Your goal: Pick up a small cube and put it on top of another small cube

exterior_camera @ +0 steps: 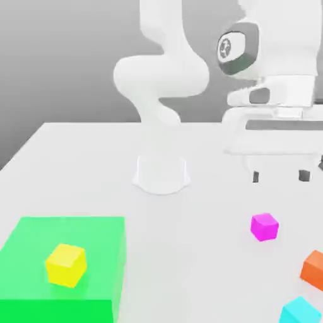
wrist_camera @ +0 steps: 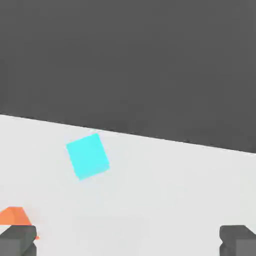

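The approach step is in hand: the gripper, fingers spread and empty, hovers at twelve o'clock of the small cube on the counter. Next it should descend over it.

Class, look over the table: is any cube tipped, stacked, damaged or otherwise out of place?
Nothing stands out. The magenta cube, orange cube, cyan cube and yellow cube all sit flat and separate, none stacked on another cube.
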Robot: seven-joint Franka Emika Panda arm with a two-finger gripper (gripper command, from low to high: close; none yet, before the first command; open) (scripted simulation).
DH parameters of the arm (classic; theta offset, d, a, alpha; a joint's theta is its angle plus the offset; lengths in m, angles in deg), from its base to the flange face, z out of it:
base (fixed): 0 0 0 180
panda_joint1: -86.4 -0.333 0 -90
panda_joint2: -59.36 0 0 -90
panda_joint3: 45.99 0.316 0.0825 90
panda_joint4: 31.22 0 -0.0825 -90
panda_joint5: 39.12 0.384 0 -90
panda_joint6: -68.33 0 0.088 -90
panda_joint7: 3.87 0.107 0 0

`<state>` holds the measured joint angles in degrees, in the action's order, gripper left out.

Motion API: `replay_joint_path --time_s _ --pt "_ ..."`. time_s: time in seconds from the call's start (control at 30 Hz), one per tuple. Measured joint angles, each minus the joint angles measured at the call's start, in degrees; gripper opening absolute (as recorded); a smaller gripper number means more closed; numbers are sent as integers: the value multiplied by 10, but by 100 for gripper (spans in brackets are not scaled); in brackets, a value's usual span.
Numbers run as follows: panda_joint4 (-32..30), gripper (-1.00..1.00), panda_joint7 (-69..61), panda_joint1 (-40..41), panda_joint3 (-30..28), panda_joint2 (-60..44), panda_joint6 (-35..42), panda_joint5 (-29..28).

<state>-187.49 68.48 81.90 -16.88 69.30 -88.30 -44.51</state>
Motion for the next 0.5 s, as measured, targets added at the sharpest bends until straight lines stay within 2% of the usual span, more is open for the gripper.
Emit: replay_joint_path --time_s 0.13,0.2,0.33,0.5 --pt "-58 0 44 -54 44 -81 -61 15" --pt "-72 0 57 -98 46 -108 -83 19" --pt "-66 0 102 -96 9 -146 -110 -32" --pt "-52 0 170 -147 -63 -194 -142 -122"
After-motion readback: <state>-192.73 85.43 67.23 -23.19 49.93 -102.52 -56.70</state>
